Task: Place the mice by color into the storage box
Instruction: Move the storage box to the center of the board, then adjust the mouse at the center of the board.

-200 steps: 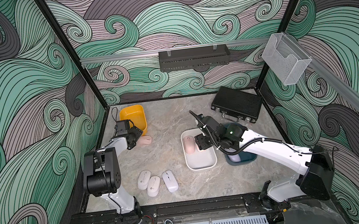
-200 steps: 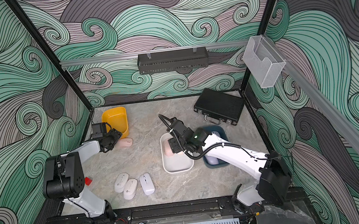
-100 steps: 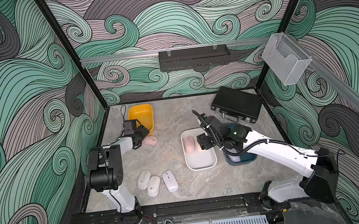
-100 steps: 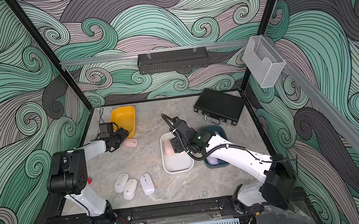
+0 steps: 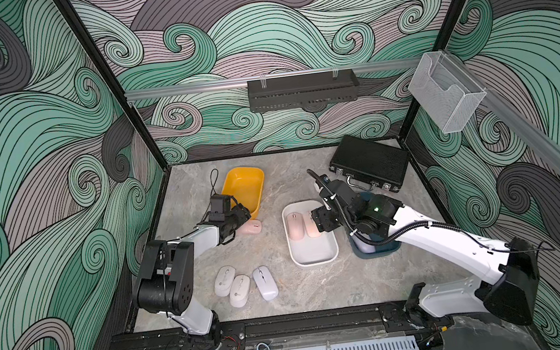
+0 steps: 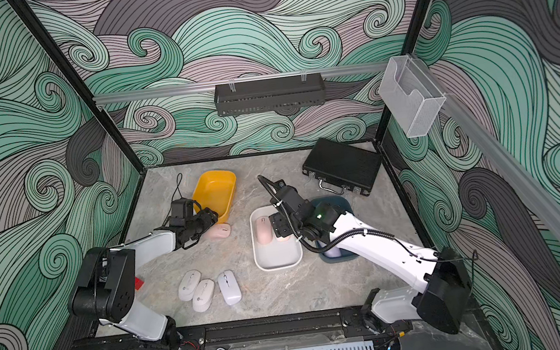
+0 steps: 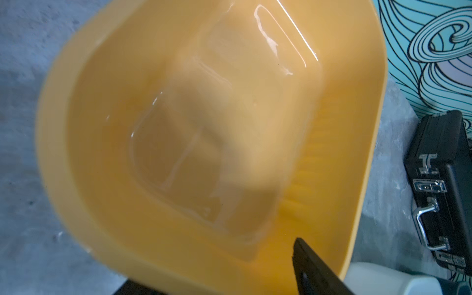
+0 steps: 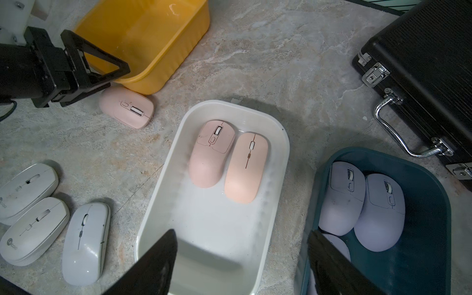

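Mice point(image 8: 212, 153) in pink lie paired in the white tray point(image 8: 153, 204) directly beneath the right gripper point(image 8: 242, 235), which is spread and empty. The left gripper point(image 8: 115, 76), likewise spread and empty, sits just beside a third pink mouse point(image 8: 127, 107) on the tabletop point(image 8: 255, 63).

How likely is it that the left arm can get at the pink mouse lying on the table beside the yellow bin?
Probably yes: the open left pincer hangs right beside the pink mouse, nothing covers it, though the yellow bin crowds one side.

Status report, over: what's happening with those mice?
Left tool open, beside loose pink mouse. Right tool open over white bin, two pink mice inside. Three white mice on table. Yellow bin's wall between left tool's fingers, in the way.
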Robot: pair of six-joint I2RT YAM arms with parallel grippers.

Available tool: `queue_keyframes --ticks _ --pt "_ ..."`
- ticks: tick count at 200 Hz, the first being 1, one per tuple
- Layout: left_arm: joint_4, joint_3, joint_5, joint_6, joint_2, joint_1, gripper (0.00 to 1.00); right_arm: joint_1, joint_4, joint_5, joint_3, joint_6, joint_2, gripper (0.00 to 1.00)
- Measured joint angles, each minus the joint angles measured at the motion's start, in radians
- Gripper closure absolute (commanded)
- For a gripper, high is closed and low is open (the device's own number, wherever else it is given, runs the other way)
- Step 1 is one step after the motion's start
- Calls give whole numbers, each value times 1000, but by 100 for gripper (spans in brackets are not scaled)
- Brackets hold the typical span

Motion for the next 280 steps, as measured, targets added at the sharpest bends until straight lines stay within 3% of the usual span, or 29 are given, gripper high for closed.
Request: queue_keyframes --ticks 44,95,145,182,208,247,280 --pt "-95 105 -22 18 -3 -7 27 -4 -1 3 0 -6 0 20" --pt "-132 256 -32 26 95 -6 40 -5 -3 12 -11 -5 -13 21" --pt "-180 367 -27 27 234 3 38 -15 -6 19 -34 -5 -58 21" --pt "-198 456 7 68 264 9 28 -15 -12 21 -35 -5 -73 21" --pt "-194 412 33 96 199 13 23 -15 -12 22 -48 -5 -101 20" --pt "-174 208 76 101 35 14 21 -16 -10 22 -56 -10 -106 19" --pt "-156 122 108 101 30 14 20 -16 -11 18 -50 -21 -84 18"
